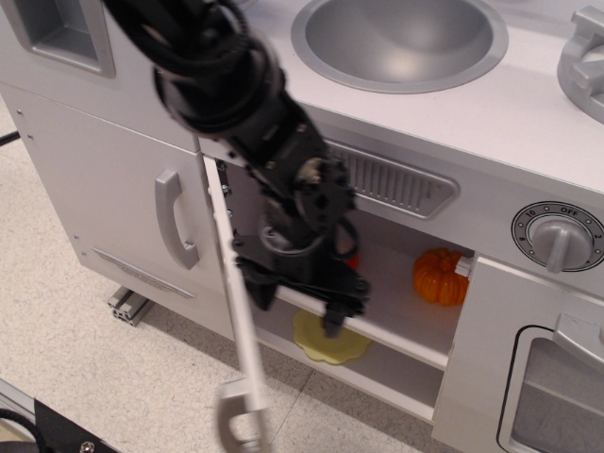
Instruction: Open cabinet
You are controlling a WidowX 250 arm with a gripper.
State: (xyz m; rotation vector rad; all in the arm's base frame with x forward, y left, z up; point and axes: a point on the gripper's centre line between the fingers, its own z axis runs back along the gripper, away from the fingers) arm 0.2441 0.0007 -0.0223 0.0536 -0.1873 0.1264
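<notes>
The cabinet's light grey door [234,311] stands swung far open and shows almost edge-on, hinged at its left edge. Its curved handle [236,417] is at the bottom of the view. My gripper [296,306] is open and empty, just inside the opening next to the door's inner face; whether it touches the door I cannot tell. The black arm [226,85] reaches down from the upper left. The inner shelf [401,326] holds an orange toy pumpkin [439,276]. A yellow flat toy [328,342] lies on the cabinet floor below.
The taller narrow grey door with its curved handle [175,219] is to the left. A round sink [401,38] and a vent panel [396,179] are above the opening. A dial knob [559,238] and the windowed oven door [557,387] are to the right.
</notes>
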